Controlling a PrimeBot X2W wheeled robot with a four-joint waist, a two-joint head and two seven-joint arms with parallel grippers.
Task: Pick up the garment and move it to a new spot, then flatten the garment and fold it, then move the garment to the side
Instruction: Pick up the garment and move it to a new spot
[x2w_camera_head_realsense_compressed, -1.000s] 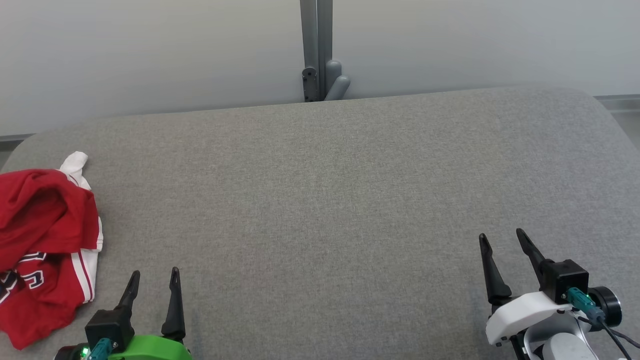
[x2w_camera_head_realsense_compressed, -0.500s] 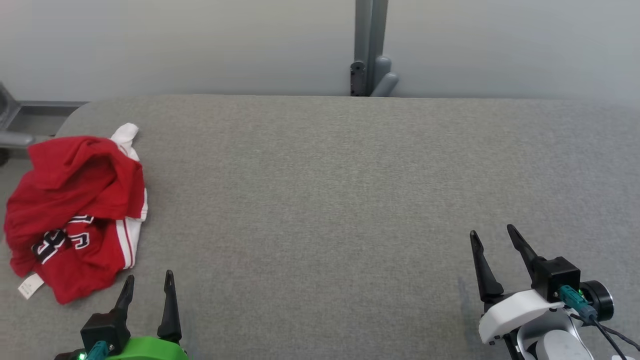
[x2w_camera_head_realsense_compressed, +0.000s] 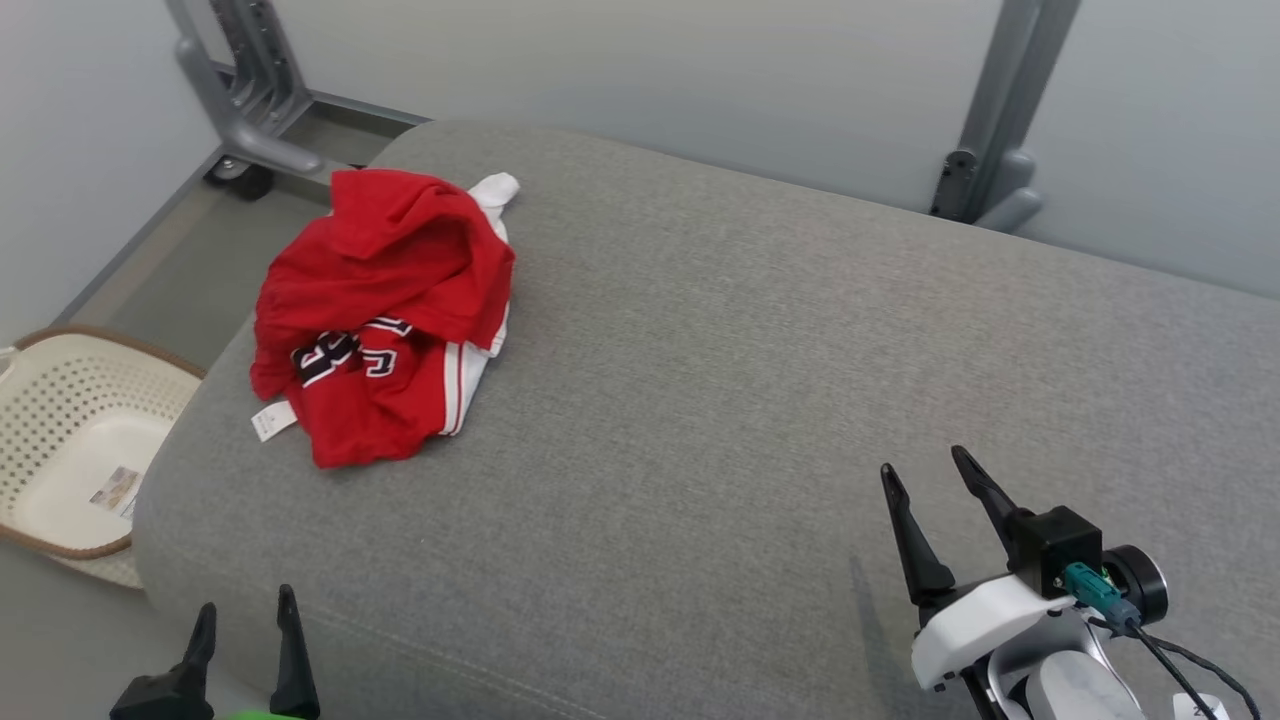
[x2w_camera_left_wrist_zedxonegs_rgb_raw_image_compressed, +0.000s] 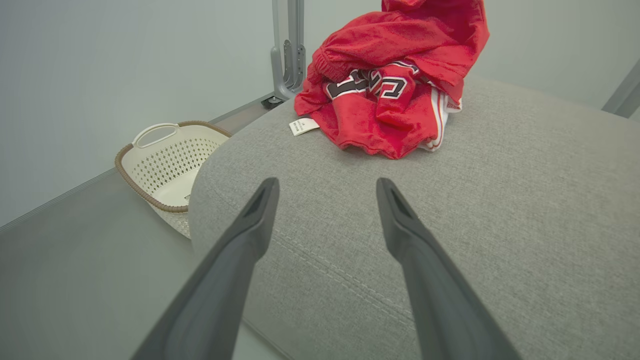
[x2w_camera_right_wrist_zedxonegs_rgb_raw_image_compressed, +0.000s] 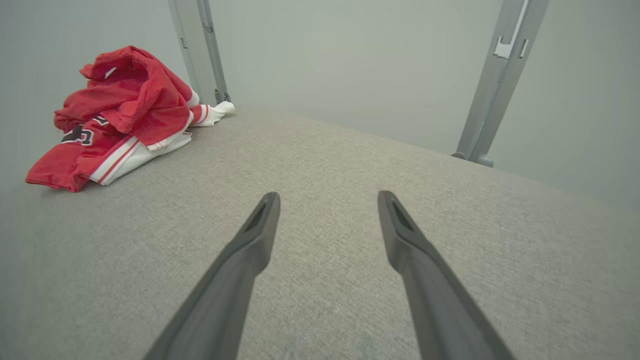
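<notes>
The garment (x2w_camera_head_realsense_compressed: 385, 310) is a crumpled red jersey with white side stripes, dark lettering and a small white label, heaped near the left end of the grey padded surface (x2w_camera_head_realsense_compressed: 760, 380). The left wrist view has the garment (x2w_camera_left_wrist_zedxonegs_rgb_raw_image_compressed: 395, 95) ahead, beyond the fingertips, and the right wrist view has the garment (x2w_camera_right_wrist_zedxonegs_rgb_raw_image_compressed: 120, 115) far off at the upper left. My left gripper (x2w_camera_head_realsense_compressed: 245, 620) hangs open at the surface's near left edge, well short of the cloth. Over the near right part of the surface my right gripper (x2w_camera_head_realsense_compressed: 925, 470) is open too, with nothing between its fingers.
A cream perforated laundry basket (x2w_camera_head_realsense_compressed: 70, 430) with a brown rim stands on the floor left of the surface; the left wrist view shows the basket (x2w_camera_left_wrist_zedxonegs_rgb_raw_image_compressed: 170, 160) too. Grey metal frame legs (x2w_camera_head_realsense_compressed: 250, 90) and a post (x2w_camera_head_realsense_compressed: 1000, 110) rise behind the surface, against a pale wall.
The head camera has turned left, so the garment now sits nearer the picture's middle and the basket has come into view. Both grippers stay open; the garment lies as before.
</notes>
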